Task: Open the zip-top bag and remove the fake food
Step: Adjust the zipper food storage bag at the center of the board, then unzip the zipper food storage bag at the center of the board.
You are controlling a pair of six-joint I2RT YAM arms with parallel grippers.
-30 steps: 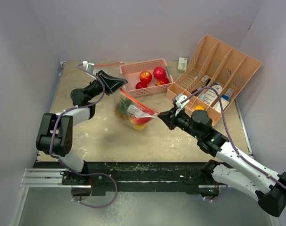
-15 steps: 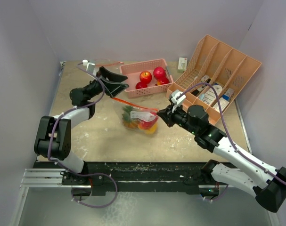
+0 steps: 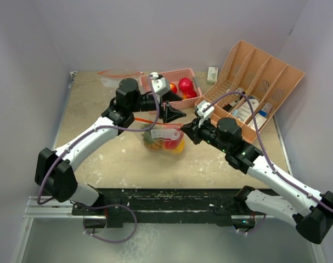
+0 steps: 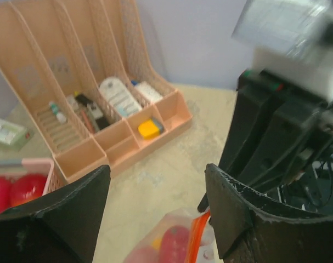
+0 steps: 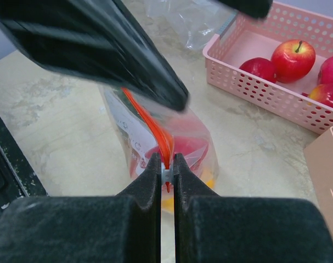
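Note:
The clear zip-top bag point(image 3: 162, 138) with an orange zip strip point(image 5: 155, 129) hangs just above the table's middle, holding the fake food point(image 3: 165, 144): red, yellow and green pieces. My right gripper point(image 3: 186, 131) is shut on the small slider point(image 5: 166, 174) at the strip's right end. Just above the bag's top edge, my left gripper point(image 3: 176, 112) is open and holds nothing. In the left wrist view, the bag point(image 4: 166, 246) lies below and between the black fingers point(image 4: 237, 219). In the right wrist view, a left finger point(image 5: 100, 49) crosses above the bag point(image 5: 185, 143).
A pink basket point(image 3: 184, 101) with red apples point(image 5: 289, 57) stands behind the bag. A peach file organizer point(image 3: 254, 76) with bottles and cartons is at the back right. A small white box point(image 3: 212, 73) and an empty clear bag point(image 3: 118, 74) lie near the back wall.
My left gripper let go of the bag's left end, opened, and swung right to above the bag. The bag sagged lower. My right gripper kept its hold and barely moved.

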